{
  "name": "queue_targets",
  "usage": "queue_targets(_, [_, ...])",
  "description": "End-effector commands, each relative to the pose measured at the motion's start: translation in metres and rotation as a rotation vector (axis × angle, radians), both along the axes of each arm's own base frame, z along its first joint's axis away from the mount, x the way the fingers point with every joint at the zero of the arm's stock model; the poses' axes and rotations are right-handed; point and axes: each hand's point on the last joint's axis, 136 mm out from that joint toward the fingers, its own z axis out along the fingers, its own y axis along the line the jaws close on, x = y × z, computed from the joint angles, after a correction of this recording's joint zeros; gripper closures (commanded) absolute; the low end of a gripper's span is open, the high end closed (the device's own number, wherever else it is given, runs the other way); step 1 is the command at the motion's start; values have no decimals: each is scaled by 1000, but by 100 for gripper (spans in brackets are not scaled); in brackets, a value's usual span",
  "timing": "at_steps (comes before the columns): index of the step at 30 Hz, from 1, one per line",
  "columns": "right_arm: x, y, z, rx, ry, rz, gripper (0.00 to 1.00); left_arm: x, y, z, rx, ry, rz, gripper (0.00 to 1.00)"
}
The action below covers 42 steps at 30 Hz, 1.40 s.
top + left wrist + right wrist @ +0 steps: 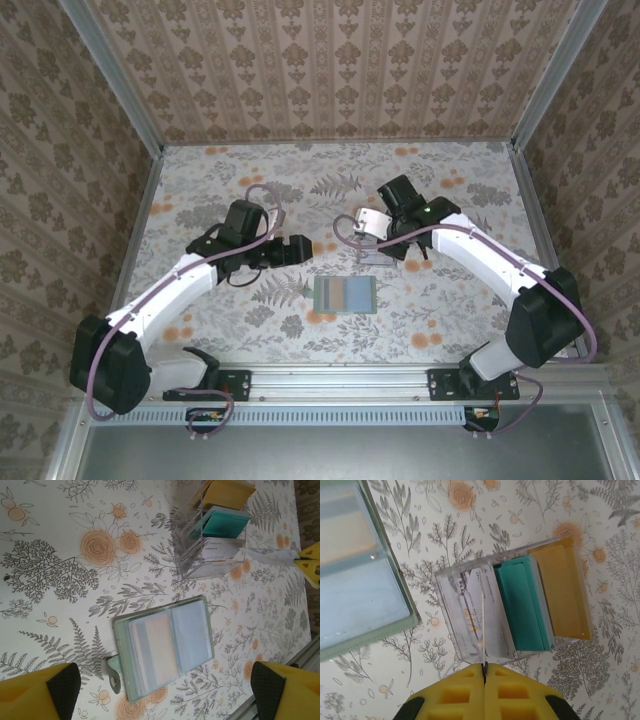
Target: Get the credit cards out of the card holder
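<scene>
Left gripper (164,687): spread wide, nothing between the black pads, poised above the open wallet.
Right gripper (484,669): pinched fully together, apparently on a thin pale card (483,630) seen edge-on over the rack's end slot.
Card holder: flat sage-green folding card holder (165,647), lying open on the table between the arms, just short of the rack, grey-blue inner face and clear sleeves upward.
Cards inside: peach-orange card (157,647) and pale blue-grey card (191,632) showing through the sleeves; exact count not readable.
Handling: judged light, thin, stiff and slick; best pinched at an exposed short edge and drawn out flat, with the light wallet likely to drag along unless pinned.
Rack: clear acrylic stepped rack (200,555) holding an orange card (227,492), a teal card (222,522) and a white printed card (220,547).
Table: matte cloth (60,570) printed with grey ferns and orange flowers.
</scene>
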Motion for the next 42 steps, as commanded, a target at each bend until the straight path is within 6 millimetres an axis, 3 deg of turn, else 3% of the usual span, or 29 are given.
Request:
queue_targets(1, [7, -2, -13, -72, -33, 57, 100, -2, 7, -3, 10, 12, 26, 8])
queue_targets(8, [17, 6, -27, -87, -22, 78, 100, -1, 12, -6, 15, 20, 39, 8])
queue_targets(23, [14, 13, -56, -88, 59, 83, 100, 0, 15, -14, 4, 47, 46, 8])
queue_targets(25, [20, 12, -58, -90, 39, 60, 94, 0, 15, -14, 4, 47, 47, 8])
queue_targets(27, [26, 12, -57, -83, 18, 40, 78, 0, 15, -14, 4, 48, 47, 8])
queue_targets(28, [30, 12, -56, -82, 3, 25, 76, 0, 15, -13, 2, 48, 45, 8])
queue_targets(37, [53, 10, -37, -43, -80, -74, 72, 1, 14, -13, -1, 50, 40, 8])
queue_targets(42, [52, 15, -11, 79, -98, -178, 73, 1, 10, -15, -17, 68, 26, 9])
